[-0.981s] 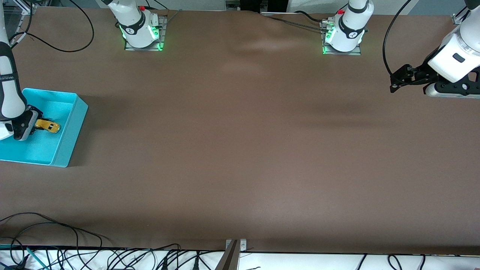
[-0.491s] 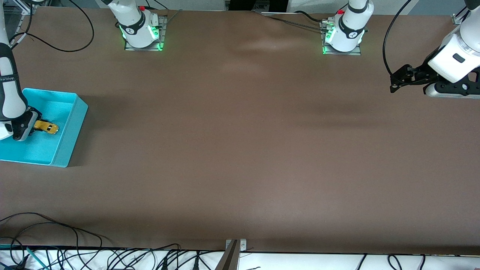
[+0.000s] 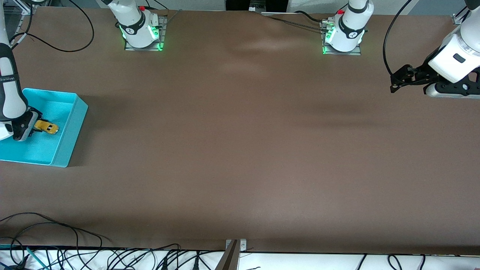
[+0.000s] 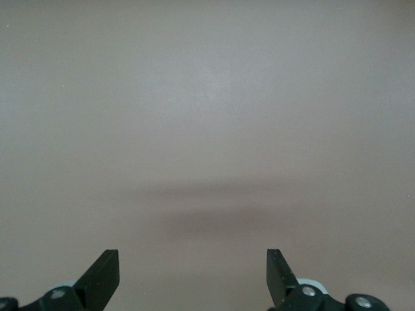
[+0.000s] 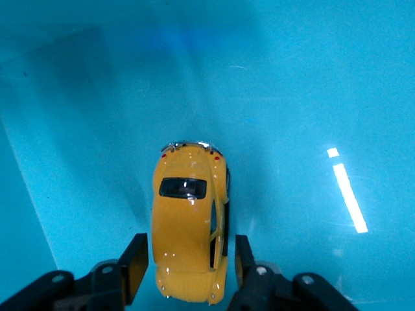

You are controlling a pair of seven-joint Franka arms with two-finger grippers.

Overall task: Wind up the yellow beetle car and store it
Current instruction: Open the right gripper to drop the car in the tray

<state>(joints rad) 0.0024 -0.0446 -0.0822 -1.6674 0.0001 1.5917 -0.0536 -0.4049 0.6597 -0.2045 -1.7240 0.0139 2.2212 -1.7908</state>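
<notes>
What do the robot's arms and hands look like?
Both arms are smooth, rounded white tubes with dark joints. Each white base glows green on a metal plate. The left hand and right hand are black with flat, blade-shaped fingers. A black cable loops by the left arm.

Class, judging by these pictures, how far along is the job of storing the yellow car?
Done: the yellow beetle car already lies inside the turquoise bin at the right arm's end of the table. In hand: the right gripper straddles the car, fingers either side with a slight gap, apparently releasing. Left: lifting the right gripper clear. The left gripper waits open over bare table.
</notes>
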